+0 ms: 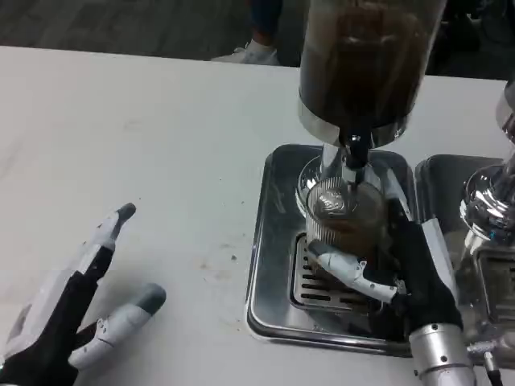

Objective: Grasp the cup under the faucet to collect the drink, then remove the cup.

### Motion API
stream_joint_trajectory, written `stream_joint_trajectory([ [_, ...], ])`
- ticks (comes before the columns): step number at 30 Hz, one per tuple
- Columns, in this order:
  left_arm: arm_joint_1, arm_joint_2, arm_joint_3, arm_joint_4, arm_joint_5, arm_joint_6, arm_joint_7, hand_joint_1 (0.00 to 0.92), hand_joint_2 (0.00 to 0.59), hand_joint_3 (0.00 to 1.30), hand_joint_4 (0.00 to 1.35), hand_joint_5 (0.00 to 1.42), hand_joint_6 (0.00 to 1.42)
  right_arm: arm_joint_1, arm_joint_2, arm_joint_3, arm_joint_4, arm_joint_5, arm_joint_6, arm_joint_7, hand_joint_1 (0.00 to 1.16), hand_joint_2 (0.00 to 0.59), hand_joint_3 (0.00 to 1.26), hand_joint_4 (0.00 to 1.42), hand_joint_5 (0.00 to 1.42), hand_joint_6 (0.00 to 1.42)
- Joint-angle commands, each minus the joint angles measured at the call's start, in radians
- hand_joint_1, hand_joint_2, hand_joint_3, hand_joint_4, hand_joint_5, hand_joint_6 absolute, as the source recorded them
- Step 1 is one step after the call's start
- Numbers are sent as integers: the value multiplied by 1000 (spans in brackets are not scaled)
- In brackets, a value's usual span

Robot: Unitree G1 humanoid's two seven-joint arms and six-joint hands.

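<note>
Keeping our left hand (72, 310) empty, fingers spread, above the table (161, 145), we hold the cup (344, 215) under the faucet (354, 153) with our right hand (394, 273); overfilling or jerking away could spill drink.

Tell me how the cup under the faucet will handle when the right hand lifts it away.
The cup looks clear and smooth, so probably slippery. Brown drink inside likely makes it heavy and apt to spill if tilted. The right hand wraps it low, so it may tip.
</note>
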Motion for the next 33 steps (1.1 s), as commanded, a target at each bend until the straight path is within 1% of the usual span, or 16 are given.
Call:
stream_joint_trajectory([
  [1,11,8,-3,-3,-15,12,2,0,125,2,0,0,0,20,-2,18,25,2,40,37,915,189,120,291,304,449],
  [7,15,10,2,-7,-16,15,7,0,126,11,0,0,0,15,-2,25,28,5,40,50,923,189,205,357,358,495],
  [10,16,8,1,-8,-16,16,6,0,126,16,0,4,0,14,-1,24,29,3,38,42,939,193,264,395,384,527],
  [12,16,8,0,-9,-16,17,6,0,127,27,0,7,0,14,1,23,29,0,36,32,961,189,305,419,408,548],
  [15,16,9,-3,-9,-19,19,0,0,126,31,0,9,0,8,5,24,29,-10,34,14,1021,194,367,485,469,617],
  [18,16,9,-6,-5,-22,20,-5,0,126,32,0,9,0,4,14,23,25,-27,33,-14,1070,190,417,506,506,676],
  [20,17,8,-7,-4,-21,20,-4,0,126,33,0,9,0,3,19,22,22,-36,31,-31,1078,190,423,504,514,681],
  [21,17,8,-9,-6,-21,20,-4,0,126,33,0,9,0,5,22,19,21,-37,26,-43,1082,190,452,528,560,745],
  [22,17,7,-10,-7,-20,20,-4,0,126,33,0,9,0,5,25,18,20,-38,23,-53,1086,191,467,535,578,774],
  [23,16,7,-11,-8,-20,21,-4,0,126,33,0,9,0,6,27,16,19,-38,20,-63,1091,181,507,572,642,855],
  [24,15,7,-12,-7,-21,21,-4,0,126,33,0,9,0,9,30,14,13,-39,16,-74,1097,174,531,586,678,913],
  [27,12,8,-13,-6,-22,21,-6,0,126,33,0,9,0,18,35,9,0,-42,10,-102,1131,128,597,657,766,1080],
  [31,8,10,-14,-3,-26,23,-11,0,127,34,0,15,0,25,42,2,-6,-48,-1,-136,1132,88,670,722,835,1183],
  [33,5,11,-14,-2,-27,23,-12,0,127,34,0,17,0,25,44,0,-5,-48,-4,-142,1133,87,677,725,853,1209],
])
